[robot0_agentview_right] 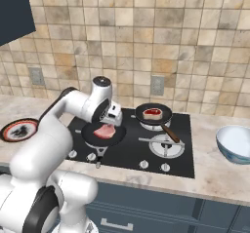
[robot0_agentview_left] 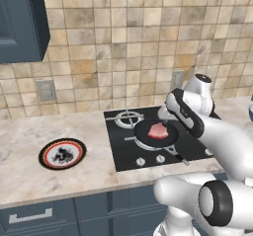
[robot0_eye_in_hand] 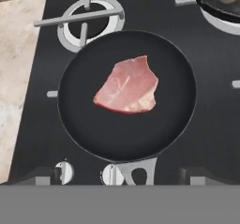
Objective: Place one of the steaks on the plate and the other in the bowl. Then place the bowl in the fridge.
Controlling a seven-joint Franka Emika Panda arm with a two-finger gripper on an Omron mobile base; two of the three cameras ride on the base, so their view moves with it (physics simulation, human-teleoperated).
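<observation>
One steak (robot0_eye_in_hand: 127, 88) lies flat in the middle of a black frying pan (robot0_eye_in_hand: 75, 124) on the front left burner, also seen as steak (robot0_agentview_left: 158, 130) and steak (robot0_agentview_right: 104, 131). My gripper (robot0_eye_in_hand: 122, 177) hovers straight above it, open and holding nothing; it is the gripper (robot0_agentview_right: 112, 120) just over the pan. The other steak (robot0_agentview_right: 152, 113) sits in a second pan (robot0_agentview_right: 163, 116) on the back right burner. The plate (robot0_agentview_left: 45, 154) rests on the counter left of the stove, plate (robot0_agentview_right: 7, 132). At the right stands the bowl (robot0_agentview_right: 236, 144). The fridge is out of view.
The black cooktop (robot0_agentview_left: 129, 157) has knobs (robot0_agentview_right: 143, 164) along its front edge. The second pan's handle (robot0_agentview_right: 171, 133) points toward the front. A tiled wall with outlets (robot0_agentview_right: 156, 85) runs behind, and a dark blue cabinet (robot0_agentview_left: 20, 22) hangs at upper left.
</observation>
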